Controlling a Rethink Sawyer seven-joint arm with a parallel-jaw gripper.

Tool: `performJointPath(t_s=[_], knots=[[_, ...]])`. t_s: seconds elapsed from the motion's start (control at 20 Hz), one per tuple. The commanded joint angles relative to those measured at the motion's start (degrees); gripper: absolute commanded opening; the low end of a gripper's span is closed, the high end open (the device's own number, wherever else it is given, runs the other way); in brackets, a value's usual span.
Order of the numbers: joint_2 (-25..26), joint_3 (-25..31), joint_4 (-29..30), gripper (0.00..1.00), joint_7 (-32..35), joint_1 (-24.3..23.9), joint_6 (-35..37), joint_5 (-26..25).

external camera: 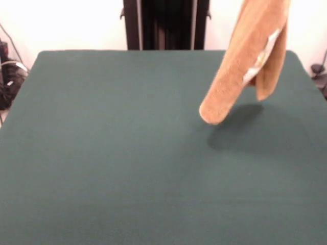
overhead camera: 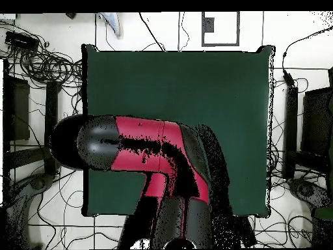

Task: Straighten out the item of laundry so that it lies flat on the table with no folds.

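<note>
The orange-tan towel (external camera: 250, 61) hangs folded lengthwise in the air over the table's far right part in the front view. Its top runs out past the picture's top edge. Its rounded lower end is a little above the green table (external camera: 127, 153) and casts a shadow there. A pale band or label (external camera: 261, 57) shows in its fold. The gripper holding it is above the top edge and hidden. In the overhead view the red and black arm (overhead camera: 149, 153) reaches over the table's (overhead camera: 195, 84) left side and covers both towel and gripper.
The robot's black pedestal (external camera: 166, 24) stands behind the table's far edge. Cables and dark gear (external camera: 7, 76) lie on the floor at the left, with more (external camera: 319, 74) at the right. In the overhead view cables (overhead camera: 45, 65) ring the table.
</note>
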Motion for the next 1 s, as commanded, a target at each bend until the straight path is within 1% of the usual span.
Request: performJointPath(t_s=[0.05, 0.35, 0.65, 0.85, 1.0], knots=[[-0.67, 1.61, 0.94, 0.00, 15.00, 1.14, 4.37, 2.45], [-1.33, 1.65, 2.64, 0.00, 15.73, 1.87, 3.07, 2.77], [0.69, 3.29, 6.99, 0.00, 13.37, 0.02, -5.41, 4.99], [1.68, 3.49, 8.55, 0.00, 12.85, 0.23, -9.43, 5.37], [2.99, 3.95, 10.56, 0.00, 13.62, 0.83, -14.59, 6.07]])
